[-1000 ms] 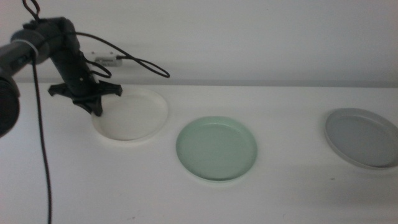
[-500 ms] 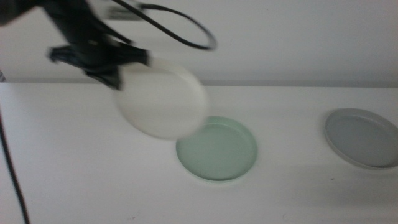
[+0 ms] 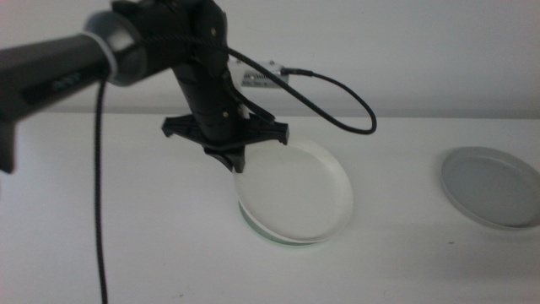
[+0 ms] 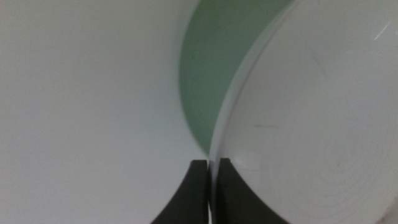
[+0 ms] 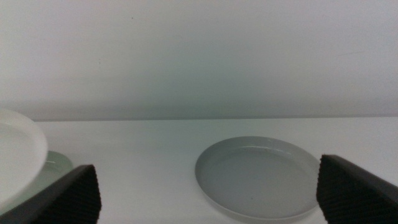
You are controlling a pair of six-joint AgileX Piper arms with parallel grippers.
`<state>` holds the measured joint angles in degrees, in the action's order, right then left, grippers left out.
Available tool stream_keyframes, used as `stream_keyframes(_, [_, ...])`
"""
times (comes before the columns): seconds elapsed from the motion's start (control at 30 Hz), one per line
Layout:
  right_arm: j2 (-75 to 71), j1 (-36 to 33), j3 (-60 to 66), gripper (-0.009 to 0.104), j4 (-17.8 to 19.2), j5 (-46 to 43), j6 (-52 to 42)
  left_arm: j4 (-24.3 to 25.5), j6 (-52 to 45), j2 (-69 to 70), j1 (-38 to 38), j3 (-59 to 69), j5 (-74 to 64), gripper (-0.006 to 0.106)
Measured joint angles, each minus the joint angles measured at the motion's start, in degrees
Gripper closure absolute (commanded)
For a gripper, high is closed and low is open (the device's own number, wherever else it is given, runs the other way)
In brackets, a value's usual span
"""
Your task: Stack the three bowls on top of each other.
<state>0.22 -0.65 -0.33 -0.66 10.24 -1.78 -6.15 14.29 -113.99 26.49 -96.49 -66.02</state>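
My left gripper is shut on the rim of the white bowl and holds it tilted just over the mint green bowl, which shows only as a thin edge beneath it. In the left wrist view the jaws pinch the white bowl's rim, with the green bowl beyond. The grey bowl lies alone at the table's right side. My right gripper is open, facing the grey bowl from a distance, and is out of the middle view.
A black cable loops from the left arm over the back of the table. A small white device sits by the back wall.
The left arm lifted the white bowl off the table's left side and carried it right. It now hangs low over the green bowl. The grey bowl has not moved.
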Motion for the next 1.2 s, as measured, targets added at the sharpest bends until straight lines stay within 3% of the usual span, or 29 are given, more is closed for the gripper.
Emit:
stream_keyframes(1.0, [0.00,0.00,0.00,0.002,0.00,0.00,0.00,-2.71,-2.97,-6.96,-1.28,0.08,7.15,0.101])
stream_keyframes(1.1, [0.00,0.00,0.00,0.002,0.00,0.00,0.00,-2.71,-3.21,-7.05,-1.28,0.08,7.37,0.098])
stream_keyframes(1.2, [0.00,0.00,0.00,0.002,0.00,0.00,0.00,-2.71,-3.32,-7.44,-1.28,0.08,7.37,0.085])
